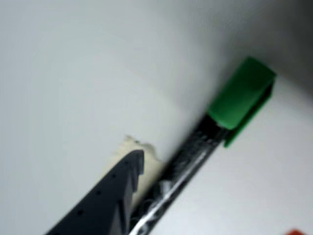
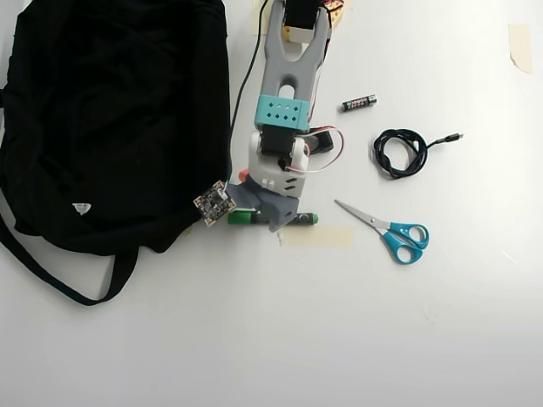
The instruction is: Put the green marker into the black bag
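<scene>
**Gripper down over the green marker, right beside the bag**

The gripper [image 2: 273, 217] hung low over the table, straddling the green marker [image 2: 243, 218]; in the wrist view one dark, toothed finger [image 1: 128, 172] lay right alongside the marker's [image 1: 215, 129] printed barrel, but the other finger was out of sight, so whether it had clamped down or only stood around the pen could not be told; blur did not help. The marker lay flat on the white table [image 2: 254, 339], running left to right in the overhead view, green cap poking out to the left of the gripper and the small green end showing to the right; a strip of pale tape [image 2: 316, 236] lay just below that end. Just left of the cap, a small circuit board [image 2: 214, 203] on the arm overlapped the edge of the black bag [image 2: 110, 119], which sprawled across the upper left, strap trailing below. Out to the right lay blue-handled scissors [image 2: 390, 231], a coiled black cable [image 2: 400, 153] and a small black battery [image 2: 359, 103], all well apart from the marker.
</scene>
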Motion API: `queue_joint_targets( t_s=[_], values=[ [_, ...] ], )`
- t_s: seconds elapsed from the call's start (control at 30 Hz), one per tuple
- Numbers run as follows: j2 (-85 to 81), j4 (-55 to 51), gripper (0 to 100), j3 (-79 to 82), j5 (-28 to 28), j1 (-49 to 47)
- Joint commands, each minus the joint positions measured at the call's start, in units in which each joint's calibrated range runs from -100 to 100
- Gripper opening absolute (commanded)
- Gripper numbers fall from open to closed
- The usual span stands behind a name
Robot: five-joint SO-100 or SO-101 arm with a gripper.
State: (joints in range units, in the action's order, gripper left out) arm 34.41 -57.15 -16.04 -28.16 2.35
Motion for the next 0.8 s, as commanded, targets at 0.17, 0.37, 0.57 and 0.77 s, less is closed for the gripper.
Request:
queue_joint_targets(
  t_s=[0.17,0.37,0.57,0.77],
  values=[
    [0.36,0.04,49,-2.20,0.05,-0.18],
    [0.44,-0.13,48,-2.20,0.10,-0.41],
    [0.69,-0.13,48,-1.84,0.10,-0.48],
    [2.52,-0.13,48,-2.20,0.10,-0.63]
  ],
)
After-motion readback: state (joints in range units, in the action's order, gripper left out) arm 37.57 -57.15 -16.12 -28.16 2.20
